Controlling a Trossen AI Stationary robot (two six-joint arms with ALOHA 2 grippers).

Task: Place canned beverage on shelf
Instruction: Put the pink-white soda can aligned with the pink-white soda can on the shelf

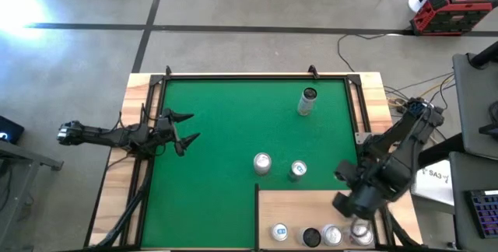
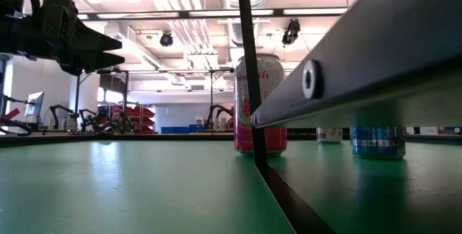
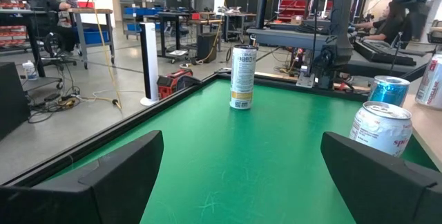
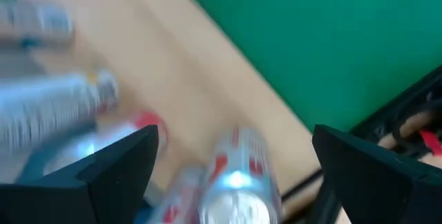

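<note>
Cans [image 1: 262,163] with unreadable labels on green mat [image 1: 226,127], left gripper [image 1: 187,127] fingers apart over mat and right gripper [image 1: 359,225] fingers apart over shelf [image 1: 311,205]

The left gripper [image 1: 189,127] hangs with its fingers spread apart, over the left side of the green mat [image 1: 226,135], its arm reaching in level from beyond the mat's left edge. The right gripper [image 1: 352,215] is also spread open, at the mat's near right corner, its arm bent and angled downward.

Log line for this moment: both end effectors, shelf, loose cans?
left end effector: open, over mat's left | right end effector: open, above shelf | shelf: five cans | mat: three cans
</note>
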